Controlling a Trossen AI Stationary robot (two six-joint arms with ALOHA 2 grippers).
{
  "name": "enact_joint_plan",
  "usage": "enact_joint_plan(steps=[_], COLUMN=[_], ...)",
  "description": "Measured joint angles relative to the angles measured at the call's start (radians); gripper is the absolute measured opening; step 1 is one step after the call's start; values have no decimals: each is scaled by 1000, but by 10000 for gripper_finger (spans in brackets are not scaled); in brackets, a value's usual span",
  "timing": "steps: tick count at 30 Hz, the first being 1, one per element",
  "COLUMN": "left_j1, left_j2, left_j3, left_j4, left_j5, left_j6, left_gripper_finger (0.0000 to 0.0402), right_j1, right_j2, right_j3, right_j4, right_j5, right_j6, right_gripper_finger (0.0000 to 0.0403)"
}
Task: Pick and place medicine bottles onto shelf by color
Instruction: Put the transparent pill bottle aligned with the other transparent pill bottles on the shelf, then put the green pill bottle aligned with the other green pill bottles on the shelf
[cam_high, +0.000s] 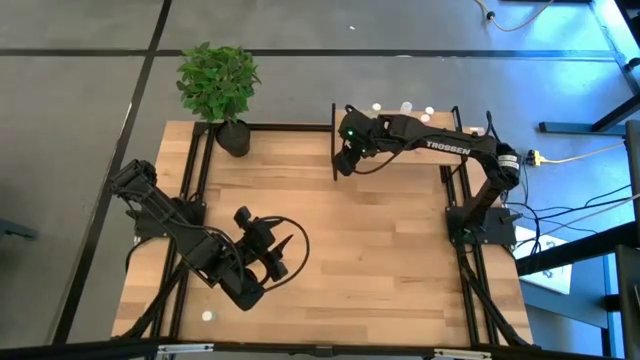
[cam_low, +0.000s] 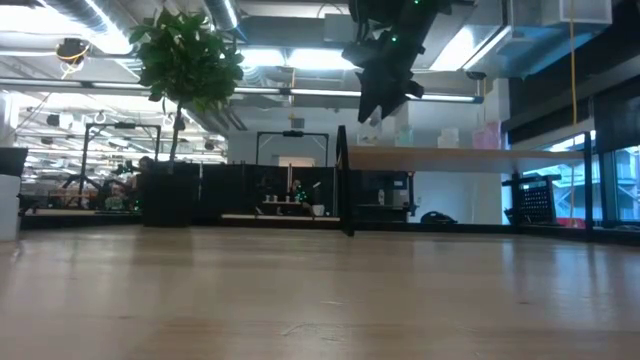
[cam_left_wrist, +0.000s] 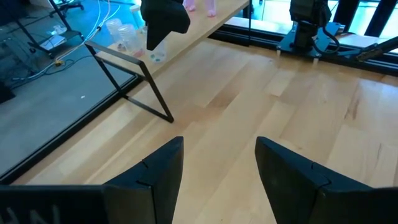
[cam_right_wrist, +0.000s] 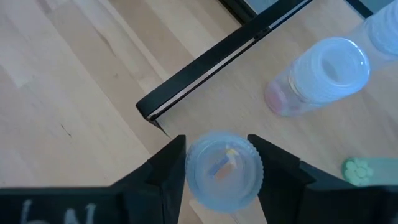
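The shelf (cam_high: 400, 128) stands at the table's far edge, with several small bottles on it (cam_high: 407, 106). My right gripper (cam_high: 345, 160) hangs over the shelf's left end, shut on a small translucent bottle with a bluish-white cap (cam_right_wrist: 224, 169). Beside it on the shelf (cam_right_wrist: 298, 143) stand another pale-capped bottle (cam_right_wrist: 329, 71) and a pale green cap (cam_right_wrist: 367, 169). My left gripper (cam_left_wrist: 217, 168) is open and empty above the table's near left part (cam_high: 283, 257). A small white bottle (cam_high: 208, 316) stands on the table near the front left. My right gripper pinches the bottle's ribbed cap (cam_right_wrist: 194, 163) between its two fingers, one on each side. The fingers come from above, pointing down. The bottle is upright below them over the shelf's left end; I cannot tell whether its base touches the shelf.
A potted plant (cam_high: 218, 85) stands at the table's far left corner. Black frame rails (cam_high: 195, 190) run along the table's left and right sides. The shelf's black end post (cam_low: 343, 180) rises at its left end. Bare wood (cam_high: 380, 230) lies in the table's middle.
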Motion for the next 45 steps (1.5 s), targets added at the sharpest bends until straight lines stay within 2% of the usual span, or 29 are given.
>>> enact_joint_plan(steps=[9,24,29,45], left_j1=[0,0,0,0], left_j2=[0,0,0,0], left_j3=[0,0,0,0], left_j4=[0,0,0,0], left_j5=[0,0,0,0], left_j6=[0,1,1,1], left_gripper_finger=[194,194,194,194], right_j1=[0,0,1,1], right_j2=[0,0,0,-26], right_j3=[0,0,0,0], right_j4=[7,57,62,98], right_j5=[1,2,59,61], right_j6=[-3,-22,-66,-73], right_gripper_finger=[180,173,172,172])
